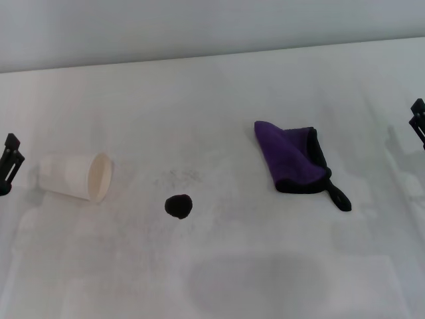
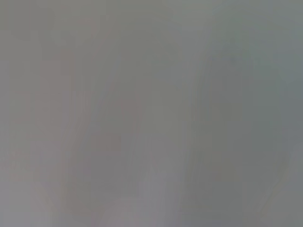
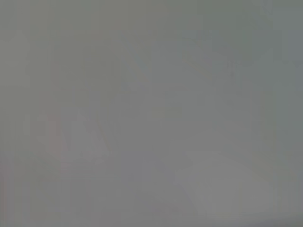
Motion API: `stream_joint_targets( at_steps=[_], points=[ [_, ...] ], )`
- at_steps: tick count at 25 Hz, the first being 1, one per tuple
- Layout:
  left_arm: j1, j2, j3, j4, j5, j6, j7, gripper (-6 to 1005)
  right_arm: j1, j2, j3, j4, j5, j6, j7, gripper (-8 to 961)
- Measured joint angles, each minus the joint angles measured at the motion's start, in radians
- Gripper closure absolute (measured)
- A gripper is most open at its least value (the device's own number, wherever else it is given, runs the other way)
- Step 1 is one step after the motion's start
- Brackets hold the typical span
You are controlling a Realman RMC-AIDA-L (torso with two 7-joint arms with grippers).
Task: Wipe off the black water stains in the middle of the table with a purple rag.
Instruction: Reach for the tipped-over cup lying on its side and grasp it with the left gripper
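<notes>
The black water stain (image 1: 178, 206) is a small glossy blot near the middle of the white table (image 1: 219, 266). The purple rag (image 1: 291, 158) lies folded to the right of it, its black loop tail (image 1: 339, 197) pointing toward the front right. My left gripper (image 1: 9, 164) shows at the far left edge, apart from the stain. My right gripper (image 1: 418, 119) shows at the far right edge, apart from the rag. Both wrist views show only a plain grey surface.
A white paper cup (image 1: 78, 177) lies on its side left of the stain, its mouth toward the stain. A faint grey speckled smudge (image 1: 178, 177) sits just behind the stain. A wall rises behind the table's far edge.
</notes>
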Motion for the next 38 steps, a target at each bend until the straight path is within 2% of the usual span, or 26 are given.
stream_joint_targets(
  at_steps=[13, 15, 19, 23, 27, 30, 33, 38],
  points=[
    [0.001, 0.001, -0.002, 0.0, 0.001, -0.007, -0.009, 132, -0.004, 0.0, 0.0, 0.005, 0.0, 0.0, 0.001, 83],
    [-0.004, 0.004, -0.002, 0.004, 0.001, -0.008, -0.045, 135, -0.003, 0.0, 0.0, 0.006, 0.0, 0.0, 0.001, 83],
    [-0.038, 0.016, -0.004, -0.022, 0.003, 0.024, -0.238, 138, -0.001, 0.0, 0.002, 0.006, 0.0, -0.004, 0.001, 83],
    [-0.104, 0.028, 0.009, -0.124, 0.076, 0.122, -0.414, 137, 0.001, 0.0, 0.005, 0.005, 0.0, -0.005, 0.001, 82],
    [-0.213, 0.069, 0.034, -0.264, 0.242, 0.182, -0.667, 137, 0.002, 0.0, 0.006, 0.005, 0.0, -0.006, 0.001, 82],
    [-0.316, 0.098, 0.13, -0.385, 0.354, 0.221, -0.87, 137, 0.005, 0.0, 0.003, 0.006, 0.0, -0.006, 0.002, 82],
    [-0.39, 0.102, 0.166, -0.508, 0.441, 0.291, -0.959, 138, 0.008, 0.0, 0.001, 0.006, 0.0, -0.008, 0.002, 83],
    [-0.5, 0.083, 0.167, -0.765, 0.584, 0.457, -0.972, 138, 0.006, 0.0, 0.0, -0.001, 0.0, -0.008, 0.002, 83]
  ],
)
